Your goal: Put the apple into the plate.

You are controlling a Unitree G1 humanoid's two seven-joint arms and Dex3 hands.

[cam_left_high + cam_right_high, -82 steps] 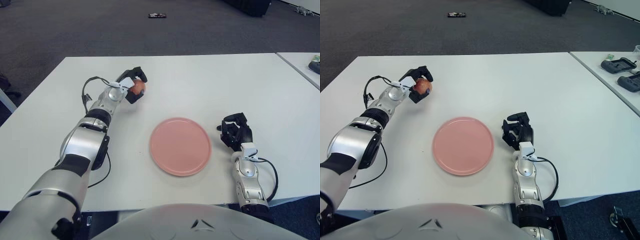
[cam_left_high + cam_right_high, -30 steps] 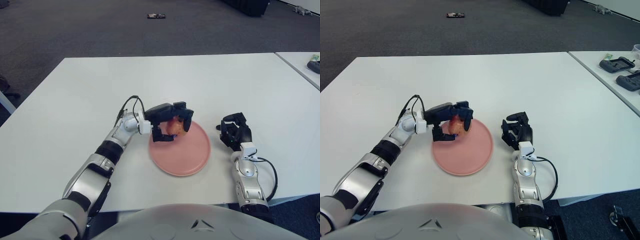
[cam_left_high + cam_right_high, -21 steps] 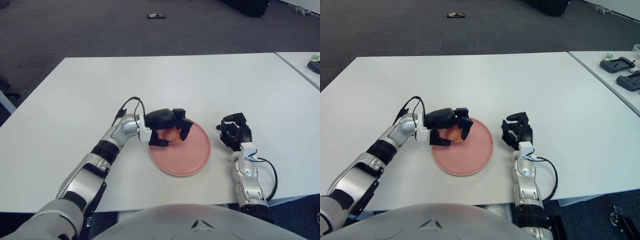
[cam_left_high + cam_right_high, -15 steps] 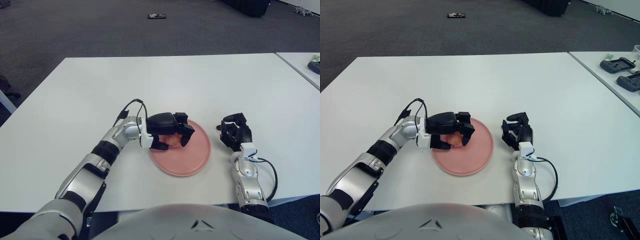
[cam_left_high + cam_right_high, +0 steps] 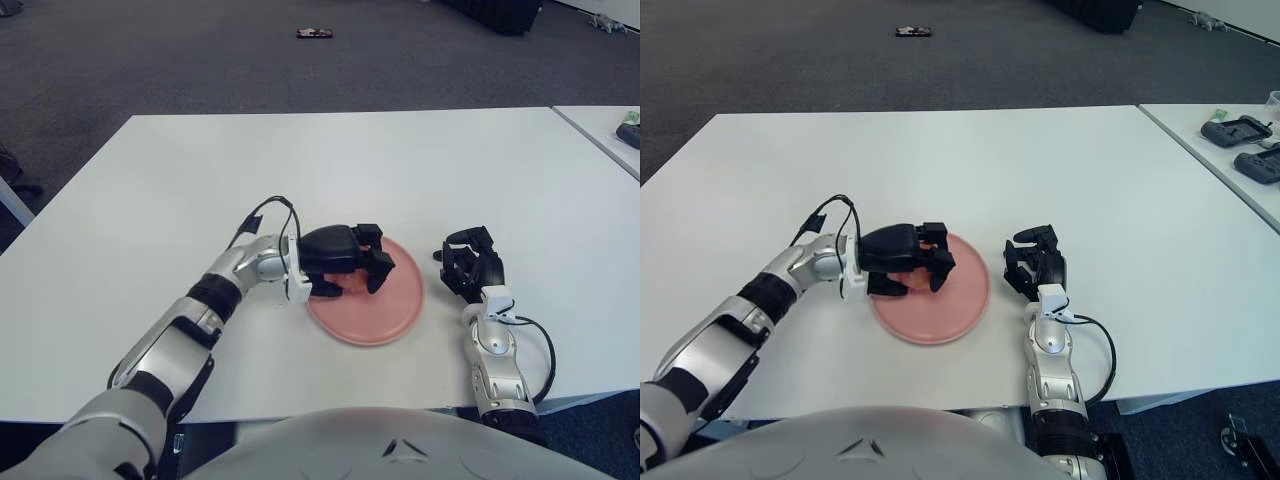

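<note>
The pink plate (image 5: 390, 310) lies on the white table (image 5: 420, 170), near its front edge. My left hand (image 5: 350, 265) is low over the left part of the plate, palm down. Its black fingers are curled around the apple. The apple is partly hidden under the palm and fingers, so I cannot tell whether it touches the plate. My right hand (image 5: 468, 262) rests on the table just right of the plate, fingers curled, holding nothing.
A second table at the far right carries black controllers (image 5: 1238, 130). A small dark object (image 5: 314, 32) lies on the carpet beyond the table. A cable runs along my left forearm (image 5: 255, 215).
My left hand carried the apple from the far left of the table to the plate and has lowered it onto the plate's left part. The plate has shifted slightly right. The right hand has not moved.
</note>
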